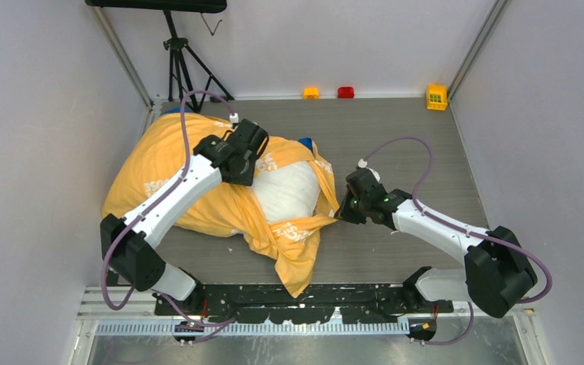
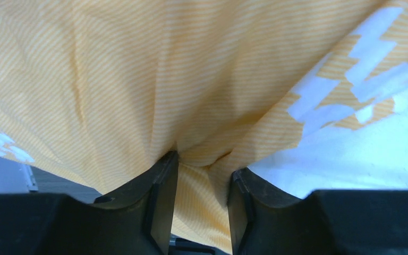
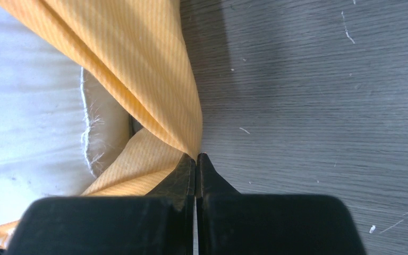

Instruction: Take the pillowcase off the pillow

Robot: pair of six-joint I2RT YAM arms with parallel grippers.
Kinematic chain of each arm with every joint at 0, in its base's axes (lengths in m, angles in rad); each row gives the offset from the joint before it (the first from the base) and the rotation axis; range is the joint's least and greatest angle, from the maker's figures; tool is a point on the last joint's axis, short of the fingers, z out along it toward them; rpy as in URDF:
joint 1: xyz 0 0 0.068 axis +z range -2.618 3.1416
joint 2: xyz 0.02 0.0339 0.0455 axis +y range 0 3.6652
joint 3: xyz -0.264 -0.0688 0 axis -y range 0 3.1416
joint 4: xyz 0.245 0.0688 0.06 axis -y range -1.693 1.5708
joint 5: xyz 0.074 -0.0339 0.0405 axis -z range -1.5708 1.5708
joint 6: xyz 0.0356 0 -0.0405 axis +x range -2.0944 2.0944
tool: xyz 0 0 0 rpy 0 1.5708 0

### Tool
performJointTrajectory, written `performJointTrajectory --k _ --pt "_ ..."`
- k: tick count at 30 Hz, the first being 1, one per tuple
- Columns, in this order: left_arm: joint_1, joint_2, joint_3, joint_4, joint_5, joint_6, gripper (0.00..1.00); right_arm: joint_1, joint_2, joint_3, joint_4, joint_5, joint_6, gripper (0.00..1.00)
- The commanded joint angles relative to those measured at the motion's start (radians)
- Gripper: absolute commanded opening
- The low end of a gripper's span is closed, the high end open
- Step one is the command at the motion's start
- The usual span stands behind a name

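Observation:
The orange-yellow pillowcase (image 1: 160, 167) lies over the left and middle of the table, with a tail of it hanging toward the near edge. The white pillow (image 1: 293, 190) shows through its opening. My left gripper (image 1: 245, 176) sits on the case just left of the bare pillow. In the left wrist view (image 2: 204, 162) its jaws stand a little apart, opening around a bunched fold of the pillowcase (image 2: 138, 79), and the pillow (image 2: 361, 154) shows at the right. My right gripper (image 1: 343, 213) is shut on the case's right edge (image 3: 138, 64). Its tips (image 3: 196, 155) meet beside the pillow (image 3: 26, 122).
A yellow block (image 1: 436, 96), a red block (image 1: 345, 92) and a small orange block (image 1: 311, 93) stand along the far edge. A tripod (image 1: 179, 61) stands behind the table at the far left. Grey walls close in both sides. Bare grey tabletop (image 1: 426, 152) lies to the right.

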Motion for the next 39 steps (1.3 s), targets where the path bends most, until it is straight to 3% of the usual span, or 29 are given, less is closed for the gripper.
performJointTrajectory --k 1,4,8,13,18,23,27,30,37,39 --pt "0.006 -0.085 0.007 -0.001 0.154 0.044 0.4 -0.011 0.008 0.015 -0.054 0.014 -0.043 0.0" --pt "-0.04 -0.118 0.034 -0.008 0.197 0.023 0.5 -0.011 -0.007 0.038 -0.039 -0.011 -0.06 0.0" --pt "-0.178 -0.114 0.145 -0.095 0.139 -0.02 0.61 -0.011 -0.023 0.059 -0.017 -0.055 -0.08 0.0" --pt "-0.334 -0.058 0.258 -0.137 0.095 -0.064 0.65 -0.012 -0.017 0.074 0.005 -0.113 -0.088 0.0" --pt "-0.403 0.012 0.257 -0.072 0.122 -0.078 0.71 -0.012 -0.021 0.071 0.008 -0.124 -0.084 0.0" --pt "-0.412 0.114 0.249 -0.073 0.101 -0.086 0.84 -0.012 -0.038 0.062 0.015 -0.118 -0.078 0.0" --pt "-0.413 0.197 0.259 -0.075 0.101 -0.089 0.88 -0.011 -0.041 0.064 0.009 -0.123 -0.078 0.0" --pt "-0.413 0.241 0.254 -0.067 0.078 -0.101 0.99 -0.011 -0.045 0.057 0.012 -0.125 -0.072 0.0" --pt "-0.406 0.365 0.212 -0.111 -0.109 -0.168 1.0 -0.012 -0.046 0.024 0.044 -0.139 -0.042 0.0" --pt "-0.403 0.394 0.19 -0.107 -0.136 -0.184 0.95 -0.011 -0.039 0.0 0.08 -0.147 -0.026 0.0"
